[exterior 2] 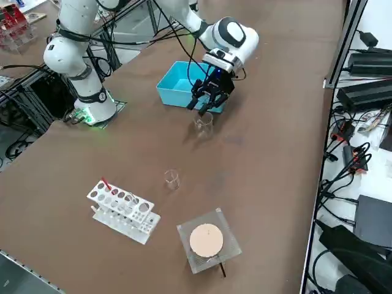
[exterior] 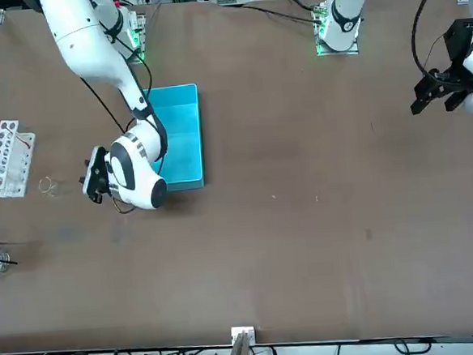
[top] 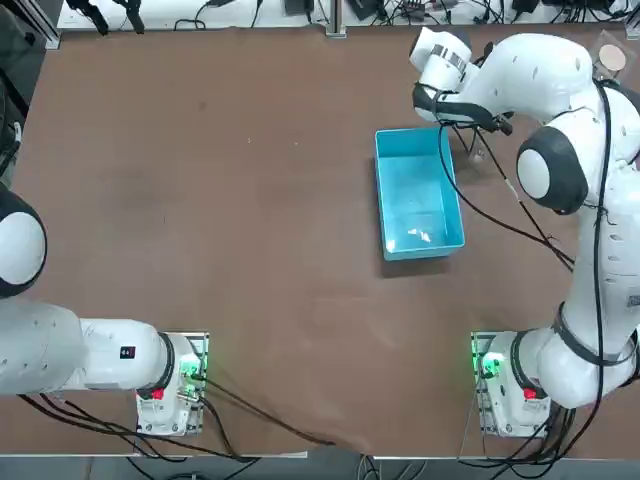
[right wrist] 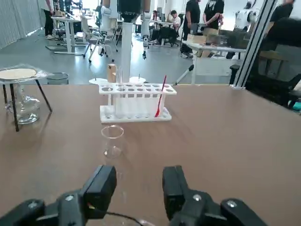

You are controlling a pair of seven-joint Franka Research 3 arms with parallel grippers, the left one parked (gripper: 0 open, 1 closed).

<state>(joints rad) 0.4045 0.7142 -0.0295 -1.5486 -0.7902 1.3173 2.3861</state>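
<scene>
Hovering the right gripper (exterior 2: pixel 204 108), fingers apart, just above a clear beaker (exterior 2: pixel 203 125) right of the blue bin (exterior 2: pixel 173 93), well apart from the second beaker (exterior 2: pixel 171 179) and tube rack (exterior 2: pixel 122 211).

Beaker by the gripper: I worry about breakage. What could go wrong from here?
The open right gripper hangs close to the clear beaker; closing in off-centre, a finger might hit the rim and tip it. The blue bin stands close beside the beaker, so the gripper might bump it.
</scene>
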